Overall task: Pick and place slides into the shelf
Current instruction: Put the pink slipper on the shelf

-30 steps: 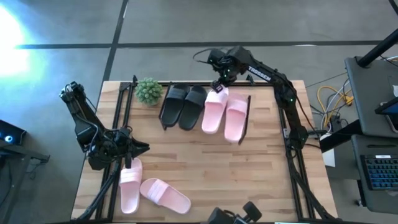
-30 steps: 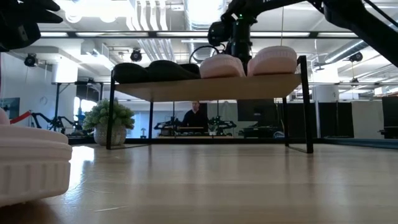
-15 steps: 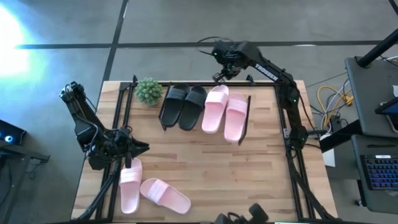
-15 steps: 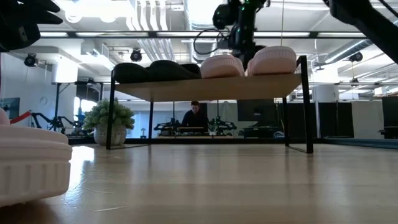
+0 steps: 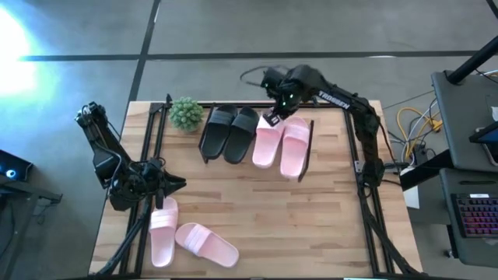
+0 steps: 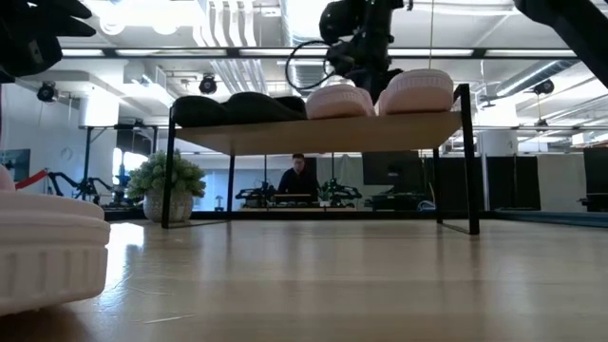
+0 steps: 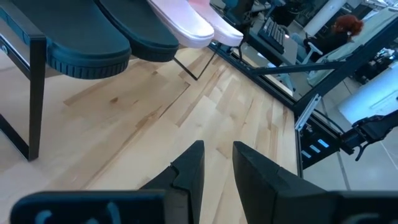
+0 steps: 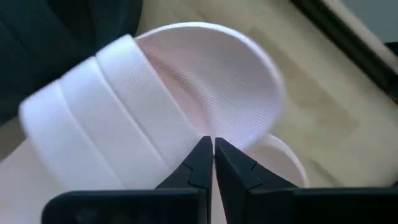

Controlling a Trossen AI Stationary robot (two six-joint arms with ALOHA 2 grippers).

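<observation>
The shelf (image 6: 313,136) stands at the table's far side and carries two black slides (image 5: 229,132) and two pale pink slides (image 5: 296,144) on its top plank. My right gripper (image 5: 274,117) is shut, over the far end of the left pink slide (image 5: 266,146). In the right wrist view its tips (image 8: 213,148) sit over that slide's footbed (image 8: 217,87), just past the strap (image 8: 112,106). Two more pink slides (image 5: 163,231) (image 5: 206,243) lie flat on the table near its left front. My left gripper (image 5: 175,184) hovers open just beyond them, touching nothing. My right gripper points its shut fingertips down at the left pink slide's footbed (image 8: 233,134), beside the strap at the slide's far end. I cannot tell whether the tips touch it. The slide lies flat on the shelf top.
A small potted plant (image 5: 186,113) stands at the shelf's left end. The bare wooden table (image 5: 311,225) stretches in front of the shelf toward the near and right edges. In the low view a pink slide (image 6: 47,249) fills the near left corner, and a person sits in the room behind.
My right gripper rose off the left pink slide's far end and drew back past the table's far edge. It has since come back down over that same end, tipped differently. My left arm has kept still.
</observation>
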